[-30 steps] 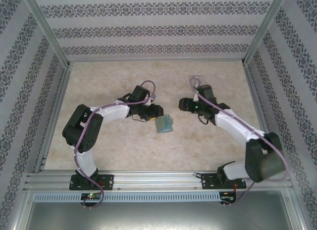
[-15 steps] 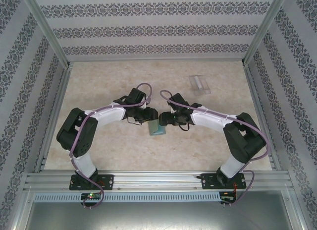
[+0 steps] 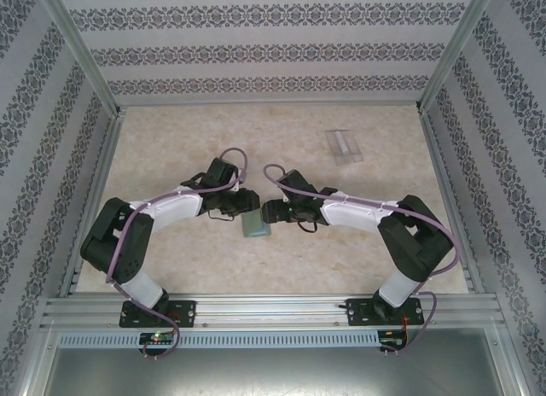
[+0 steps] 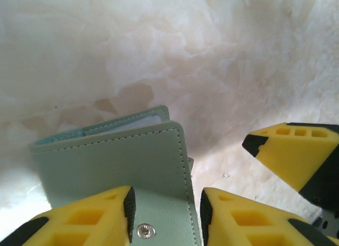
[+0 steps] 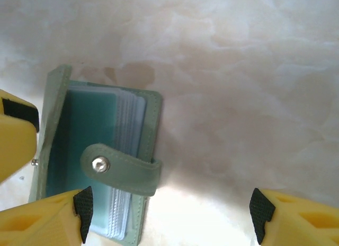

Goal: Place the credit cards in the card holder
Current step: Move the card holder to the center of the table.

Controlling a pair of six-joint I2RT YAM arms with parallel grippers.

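Note:
The card holder (image 3: 255,226) is a grey-green bifold wallet between the two arms, at the middle of the table. My left gripper (image 3: 246,211) is partly open at it. In the left wrist view its yellow fingers (image 4: 167,217) stand apart at the snap-stud end of the cover (image 4: 122,166). My right gripper (image 3: 267,214) faces it from the right, open wide (image 5: 170,214). The wallet's open side (image 5: 90,129), with clear sleeves and the closing tab (image 5: 124,169), lies by its left finger. One of the right gripper's fingers (image 4: 296,156) shows beside the wallet. The credit cards are out of view.
A clear plastic box (image 3: 344,145) lies at the back right of the marbled table (image 3: 171,140). Patterned walls close in the left, back and right sides. An aluminium rail (image 3: 273,311) carries both arm bases along the near edge.
The right arm swung from the clear box at the back right down to the wallet and opened wider. The left gripper carried the wallet left and nearer.

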